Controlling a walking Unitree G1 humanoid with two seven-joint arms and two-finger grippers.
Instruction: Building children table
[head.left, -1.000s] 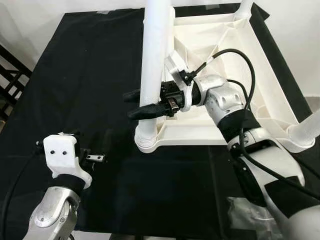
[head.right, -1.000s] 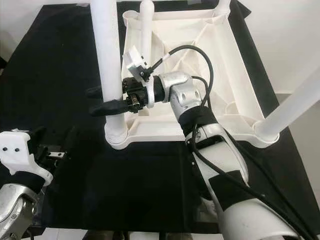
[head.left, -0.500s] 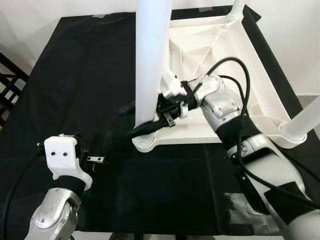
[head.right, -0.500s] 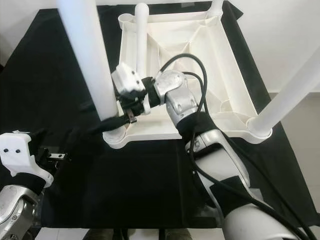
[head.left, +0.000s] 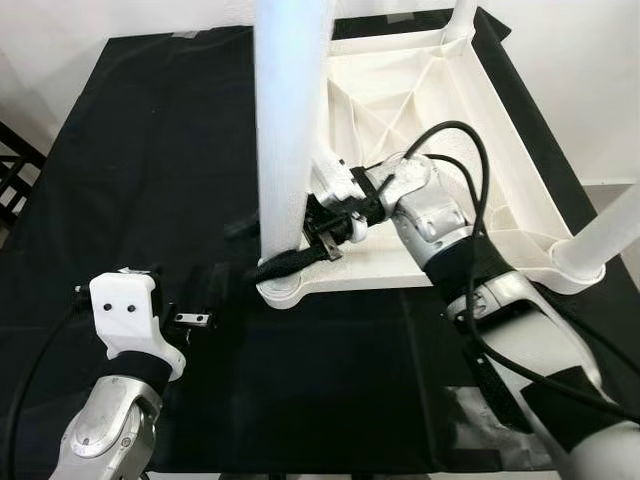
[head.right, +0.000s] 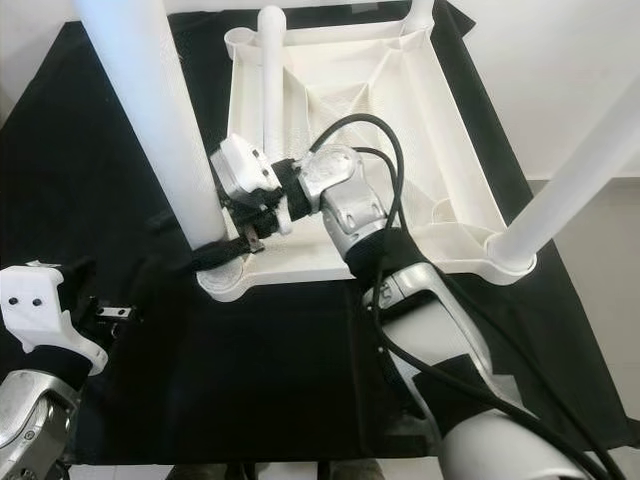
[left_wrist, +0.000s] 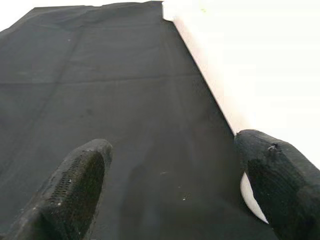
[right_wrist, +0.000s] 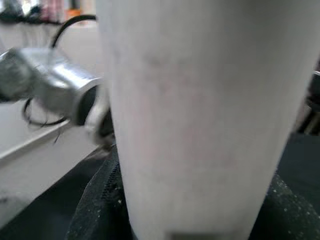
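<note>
A white plastic children's table (head.left: 440, 95) lies upside down on a black cloth, its legs pointing up. My right gripper (head.left: 268, 246) is shut on the near-left leg (head.left: 290, 120), just above the leg's socket at the table's corner. One black finger (head.left: 292, 262) crosses the front of the leg and the other shows behind it. In the right wrist view that leg (right_wrist: 200, 115) stands between the fingers (right_wrist: 95, 210). My left gripper (left_wrist: 175, 192) is open, low over the cloth to the left of that corner, holding nothing.
Other legs stand at the far right and near right (head.right: 570, 180) corners. The black cloth (head.left: 150, 130) covers the work surface to its edges. A dark rack (head.left: 15, 180) stands off the left side. Crumpled clear plastic (head.left: 475, 395) lies near the front right.
My right gripper has slid down the near-left leg towards its socket and its wrist has turned. The camera has shifted slightly. The left arm has not moved.
</note>
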